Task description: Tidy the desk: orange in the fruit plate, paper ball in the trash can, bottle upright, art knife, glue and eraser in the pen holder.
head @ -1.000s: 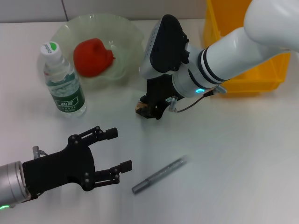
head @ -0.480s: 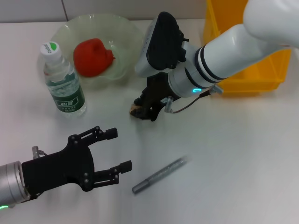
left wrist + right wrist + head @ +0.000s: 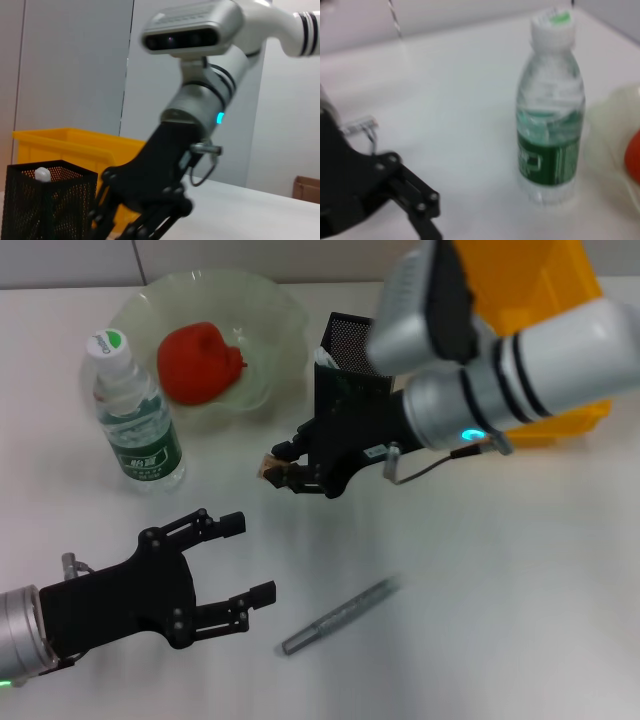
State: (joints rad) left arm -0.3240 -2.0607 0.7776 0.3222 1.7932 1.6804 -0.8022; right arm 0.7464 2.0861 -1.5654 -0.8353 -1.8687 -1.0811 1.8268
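Your right gripper (image 3: 285,468) was clamped on a small tan eraser (image 3: 270,473), lifted beside the pen holder (image 3: 345,340) for dropping in; your left gripper (image 3: 235,560) waited open near the desk's front edge.

A white desk (image 3: 520,580) carries everything; at far left a water bottle (image 3: 133,417) stands upright, just beside a pale green fruit plate (image 3: 268,315); a black mesh pen holder (image 3: 352,340) stands at far centre; a yellow bin (image 3: 560,420) sits far right; a grey art knife (image 3: 340,616) lies near centre.
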